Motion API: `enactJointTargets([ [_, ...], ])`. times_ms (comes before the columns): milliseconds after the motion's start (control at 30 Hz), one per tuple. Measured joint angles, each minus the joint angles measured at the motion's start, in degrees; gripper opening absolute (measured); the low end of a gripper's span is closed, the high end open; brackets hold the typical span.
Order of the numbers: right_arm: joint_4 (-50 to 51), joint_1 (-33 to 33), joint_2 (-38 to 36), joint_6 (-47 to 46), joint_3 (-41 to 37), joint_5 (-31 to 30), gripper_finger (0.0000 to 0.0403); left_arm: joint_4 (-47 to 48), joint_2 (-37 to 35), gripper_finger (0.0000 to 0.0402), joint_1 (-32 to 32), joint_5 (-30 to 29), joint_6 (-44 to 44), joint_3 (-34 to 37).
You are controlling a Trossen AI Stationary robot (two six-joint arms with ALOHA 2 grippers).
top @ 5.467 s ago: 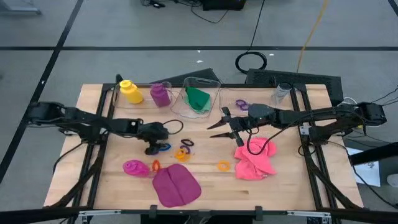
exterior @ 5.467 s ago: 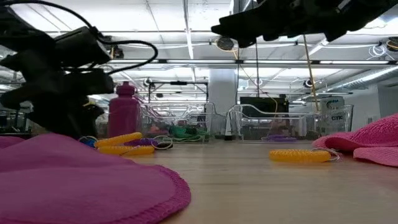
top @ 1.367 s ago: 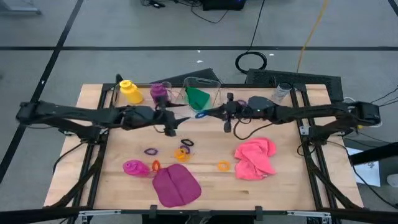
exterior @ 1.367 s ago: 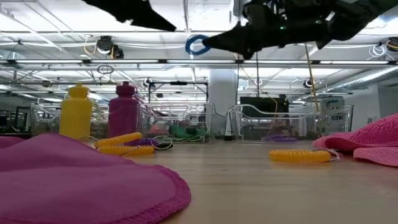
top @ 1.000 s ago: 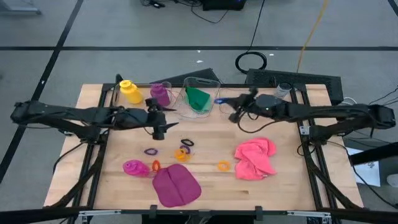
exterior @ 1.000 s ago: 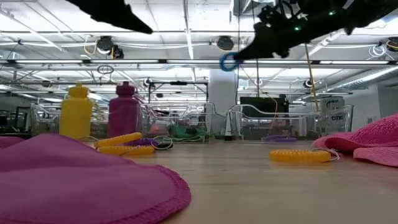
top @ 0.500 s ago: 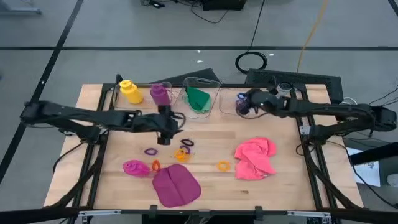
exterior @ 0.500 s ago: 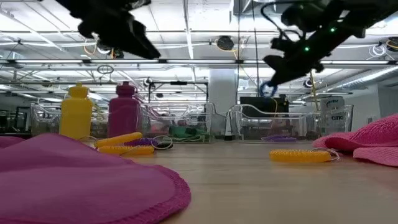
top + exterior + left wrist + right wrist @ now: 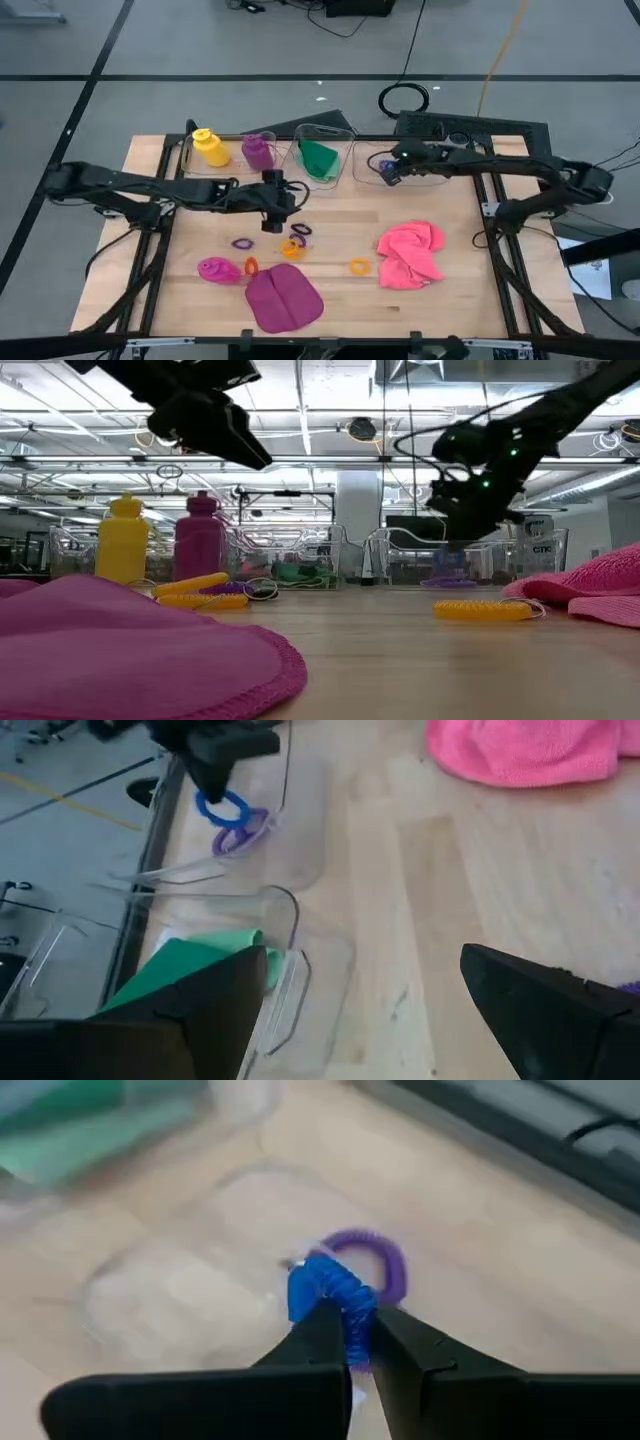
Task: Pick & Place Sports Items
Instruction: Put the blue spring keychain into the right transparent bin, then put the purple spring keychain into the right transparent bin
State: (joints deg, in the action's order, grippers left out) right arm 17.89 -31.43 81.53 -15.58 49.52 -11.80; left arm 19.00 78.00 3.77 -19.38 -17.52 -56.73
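My right gripper [image 9: 388,170] is shut on a blue ring [image 9: 325,1295] and holds it over a purple ring [image 9: 385,1260]. The purple ring lies in a clear bin [image 9: 372,160] at the table's far side. My left gripper [image 9: 270,222] hangs open above the table's middle, with nothing between its fingers. Loose rings [image 9: 295,240] lie just near of it. A green cloth [image 9: 319,158] lies in a second clear bin. Yellow [image 9: 209,146] and purple [image 9: 257,151] bottles stand upright at the far left. A magenta bottle [image 9: 215,269] lies on its side. My right gripper pinches the blue ring's band [image 9: 345,1312] between its two fingertips. The fingers slant down from the table's right side. The ring [image 9: 222,808] hangs past the fingertips, right over the purple ring; whether the two rings touch, I cannot tell.
A pink cloth [image 9: 410,254] is bunched at the near right. A magenta cloth [image 9: 284,298] lies flat at the near middle. An orange ring [image 9: 359,266] and a purple ring [image 9: 242,243] lie on the wood. A clear cup [image 9: 452,148] stands at the far right.
My right gripper has carried the blue ring toward the table's right edge and down into the clear bin, tipping its fingers downward. It has stayed shut on the ring. My left gripper has sunk and shifted a little toward the near right, still open.
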Motion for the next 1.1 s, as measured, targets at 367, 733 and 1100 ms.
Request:
enactJointTargets([
  [367,-0.96,-3.41,4.64,1.50,0.00,0.11,0.0000,0.02,-0.01,0.0278,0.00,0.00,-0.02,0.00],
  [733,-3.78,-3.38,4.07,2.96,0.00,0.03,0.0072,0.05,-0.01,0.0278,0.00,0.00,-0.02,0.00],
  [1100,-6.44,-3.35,1.25,4.75,0.00,-0.01,0.0132,0.44,-0.01,0.0278,0.00,-0.15,-0.15,0.00],
])
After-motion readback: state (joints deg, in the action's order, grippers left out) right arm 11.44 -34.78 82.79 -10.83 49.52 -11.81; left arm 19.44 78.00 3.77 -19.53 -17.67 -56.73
